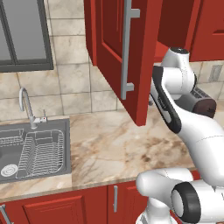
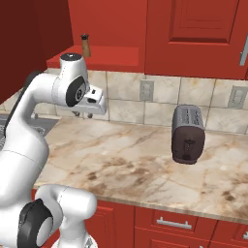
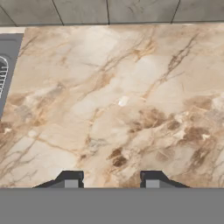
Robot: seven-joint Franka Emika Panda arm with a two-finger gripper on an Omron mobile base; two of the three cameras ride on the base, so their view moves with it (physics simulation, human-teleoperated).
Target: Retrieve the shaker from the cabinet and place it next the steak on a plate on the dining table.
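Note:
The shaker (image 2: 85,46), small and brown with a dark cap, stands upright on the bottom shelf of the open cabinet (image 2: 114,58). The cabinet's red door (image 1: 111,52) hangs swung out, its long grey bar handle (image 1: 127,48) facing me. My gripper (image 3: 110,180) points down at the marble counter (image 3: 118,105), open, with nothing between its fingertips (image 3: 71,180). In the right base view the hand (image 2: 90,103) hangs below the shelf, lower than the shaker and slightly to its right. The steak, the plate and the dining table are out of view.
A dark toaster (image 2: 188,133) stands on the counter to the right. A sink (image 1: 35,151) with a dish rack and a faucet (image 1: 27,107) lies to the left. A closed red wall cabinet (image 2: 198,34) hangs beside the open one.

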